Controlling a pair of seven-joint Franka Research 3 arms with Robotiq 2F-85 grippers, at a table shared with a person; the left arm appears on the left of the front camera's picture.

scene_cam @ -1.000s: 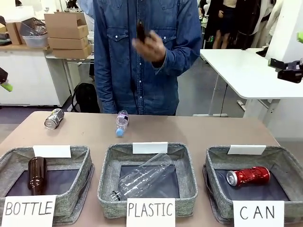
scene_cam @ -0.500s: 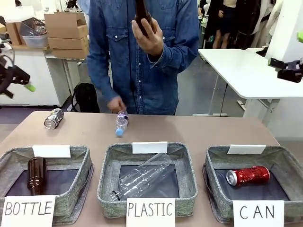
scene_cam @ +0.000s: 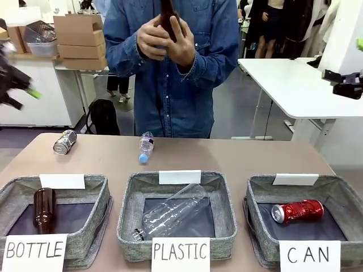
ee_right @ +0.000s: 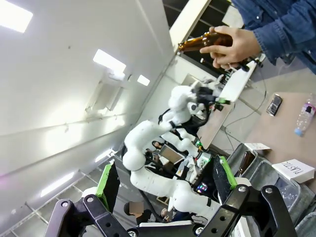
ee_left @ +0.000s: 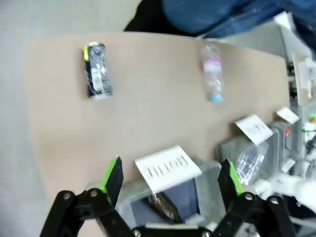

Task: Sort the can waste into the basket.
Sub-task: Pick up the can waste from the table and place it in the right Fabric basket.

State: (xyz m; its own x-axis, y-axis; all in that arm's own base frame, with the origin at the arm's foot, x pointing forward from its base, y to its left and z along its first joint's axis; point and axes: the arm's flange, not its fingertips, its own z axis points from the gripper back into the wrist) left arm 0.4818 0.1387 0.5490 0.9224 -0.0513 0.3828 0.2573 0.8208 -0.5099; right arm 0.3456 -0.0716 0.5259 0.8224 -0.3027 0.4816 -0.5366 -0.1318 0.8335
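Tabletop sorting scene, seen by three cameras. From the front, a brown table (scene_cam: pixel 238 158) carries three grey fabric baskets in a row along its near edge, signed BOTTLE, PLASTIC and CAN. The CAN basket (scene_cam: pixel 253 198) sits at the right, and a red can (scene_cam: pixel 296 211) lies on its side on the dark bottom. A grey can (scene_cam: pixel 64 141) lies on its side on the bare table at the far left, well apart from that basket. A small plastic bottle (scene_cam: pixel 146 147) lies behind the PLASTIC basket (scene_cam: pixel 127 204), which holds a large clear bottle (scene_cam: pixel 170 215). The BOTTLE basket (scene_cam: pixel 101 198) holds a brown bottle (scene_cam: pixel 43 208). Across the table a person (scene_cam: pixel 198 102) in a denim shirt grips a second, held bottle (scene_cam: pixel 168 17) with both hands (scene_cam: pixel 150 38) at chest height.

The left wrist camera looks down on the table's left end and gives the grey can closer, with yellow print on its dark side. The left gripper (ee_left: pixel 173 170) hangs over the BOTTLE basket's paper label, fingers spread wide, nothing between them.

The right wrist camera, rolled sideways and aimed high, takes in ceiling lights (ee_right: pixel 111 61), the white left arm (ee_right: pixel 143 148) and the person's hands on the bottle from the side. The right gripper (ee_right: pixel 165 180) is spread and empty, well above the table.
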